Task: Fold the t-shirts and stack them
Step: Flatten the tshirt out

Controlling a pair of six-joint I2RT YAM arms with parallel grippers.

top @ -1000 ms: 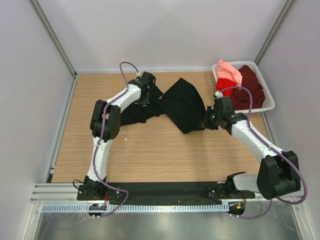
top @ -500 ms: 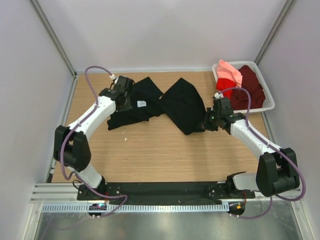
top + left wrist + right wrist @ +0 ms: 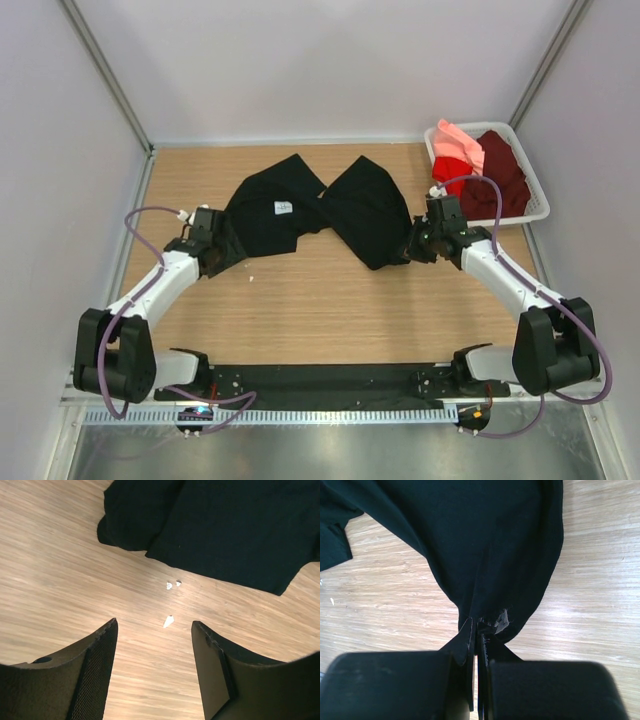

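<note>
Blk tee (image 3: pixel 365 215); maroon tee (image 3: pixel 505 175); red tee (image 3: pixel 452 172); pink tee (image 3: pixel 462 140).

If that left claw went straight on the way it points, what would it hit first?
Probably the wooden table near the small white scraps, with the black t-shirt just beyond; depth is hard to judge.

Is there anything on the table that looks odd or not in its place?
Yes. A few small white scraps lie on the table beside the black t-shirt, near the left hand. The shirt itself is twisted at its middle, not flat.
</note>
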